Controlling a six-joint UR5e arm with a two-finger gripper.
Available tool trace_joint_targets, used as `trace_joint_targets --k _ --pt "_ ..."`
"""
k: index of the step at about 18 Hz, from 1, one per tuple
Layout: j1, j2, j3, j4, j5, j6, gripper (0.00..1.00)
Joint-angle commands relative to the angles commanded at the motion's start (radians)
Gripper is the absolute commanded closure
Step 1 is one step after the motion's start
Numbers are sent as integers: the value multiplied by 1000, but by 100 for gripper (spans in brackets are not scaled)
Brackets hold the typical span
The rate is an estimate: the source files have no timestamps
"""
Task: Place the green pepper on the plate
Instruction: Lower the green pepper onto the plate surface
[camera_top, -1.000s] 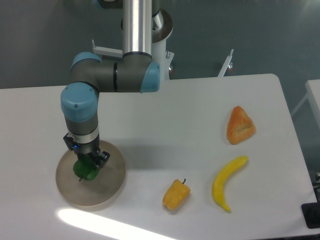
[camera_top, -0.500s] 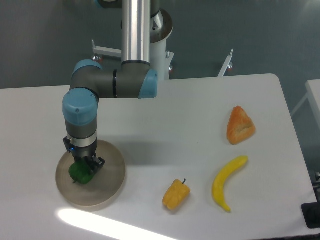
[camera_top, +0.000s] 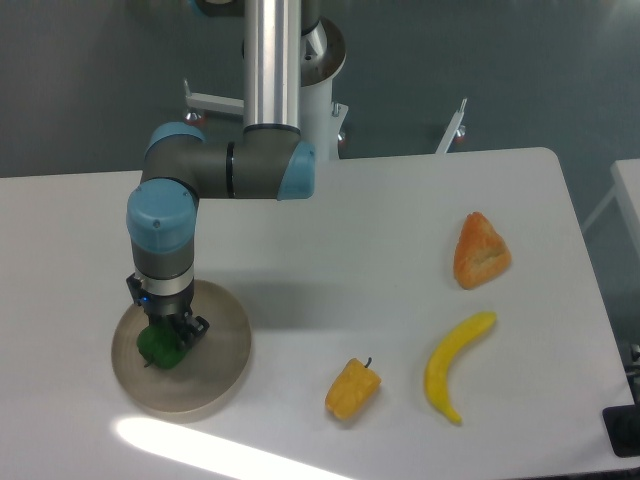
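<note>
The green pepper (camera_top: 156, 348) is small, dark green and lumpy. It hangs over the left part of the round beige plate (camera_top: 215, 375) at the table's front left. My gripper (camera_top: 170, 335) points straight down over the plate, its fingers around the pepper's right side. The arm's wrist hides most of the fingers, so I cannot tell whether they still press on the pepper.
A yellow-orange pepper (camera_top: 352, 389) lies right of the plate. A yellow banana (camera_top: 452, 376) lies further right, and an orange wedge-shaped pastry (camera_top: 480, 251) behind it. The arm's base column (camera_top: 273, 60) stands at the back.
The gripper has carried the green pepper slightly left and down toward the plate. Between half a second ago and now almost nothing has moved.
</note>
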Motion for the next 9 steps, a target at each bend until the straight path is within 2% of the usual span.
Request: trace_joint_targets --k 2,9 --pt "0 -2 -2 0 0 0 66" --pt "2 5 -12 -2 -6 2 65"
